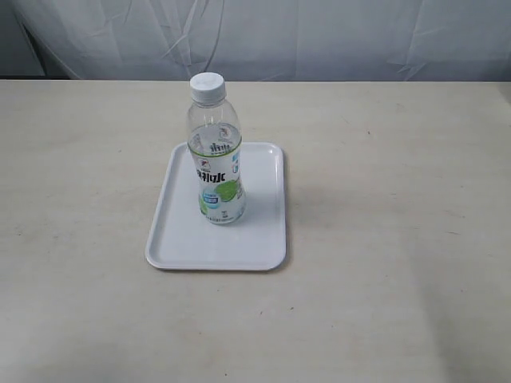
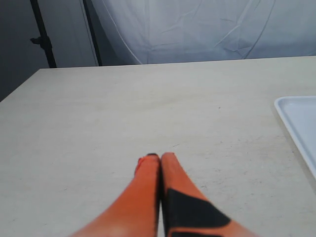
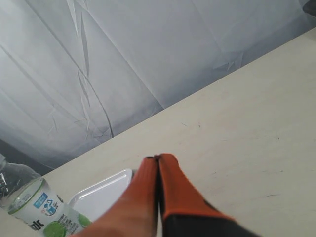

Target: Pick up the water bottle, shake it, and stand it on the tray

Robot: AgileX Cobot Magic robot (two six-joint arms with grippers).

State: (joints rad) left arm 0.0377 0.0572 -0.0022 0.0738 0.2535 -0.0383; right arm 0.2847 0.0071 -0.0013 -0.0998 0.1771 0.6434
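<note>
The water bottle (image 1: 215, 152), clear with a white cap and a green-and-blue label, stands upright on the white tray (image 1: 184, 239) in the exterior view. No gripper touches it. Neither arm shows in the exterior view. In the left wrist view my left gripper (image 2: 159, 157) is shut with its orange fingers pressed together over bare table, and a corner of the tray (image 2: 298, 118) shows off to one side. My right gripper (image 3: 157, 158) is also shut and holds nothing; beyond it lie the tray (image 3: 101, 195) and part of the bottle (image 3: 34, 205).
The beige table (image 1: 383, 239) stretches around the tray on all sides. A grey-white cloth backdrop (image 1: 319, 36) hangs behind the table's far edge. A dark stand pole (image 2: 42, 34) rises past the table corner in the left wrist view.
</note>
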